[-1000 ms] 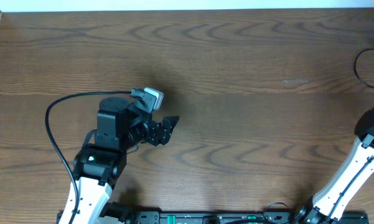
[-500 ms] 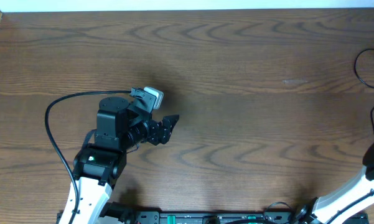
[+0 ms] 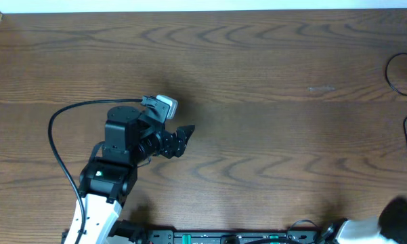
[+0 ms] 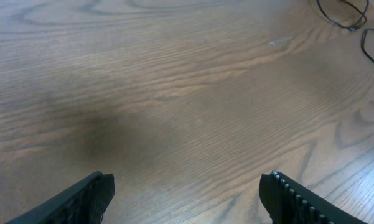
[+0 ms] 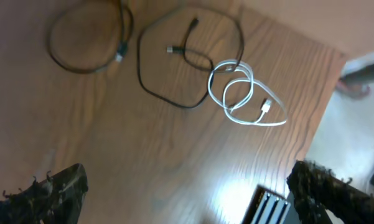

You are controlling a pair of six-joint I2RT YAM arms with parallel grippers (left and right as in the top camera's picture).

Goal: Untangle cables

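Observation:
The cables lie near the table's right edge. In the right wrist view I see a black loop (image 5: 120,56) at the top left, a second black cord (image 5: 171,50) in the middle, and a white cord (image 5: 266,107) coiled in small loops beside it. The white cord touches the second black cord's loop. My right gripper (image 5: 187,186) hovers well above them, open and empty. Overhead, only black arcs (image 3: 387,73) show at the right edge. My left gripper (image 3: 183,139) is far from them at the left centre, open and empty, and its own view (image 4: 187,186) has black cords (image 4: 336,22) far off.
The thick black cord of the left arm (image 3: 54,146) loops out to the left. The right arm (image 3: 401,218) shows only at the bottom right corner overhead. The table's right edge (image 5: 327,93) and the floor lie just beyond the white cord.
The right arm has drawn back toward the bottom right corner, almost out of the overhead view, uncovering a second black arc. The left arm has not moved.

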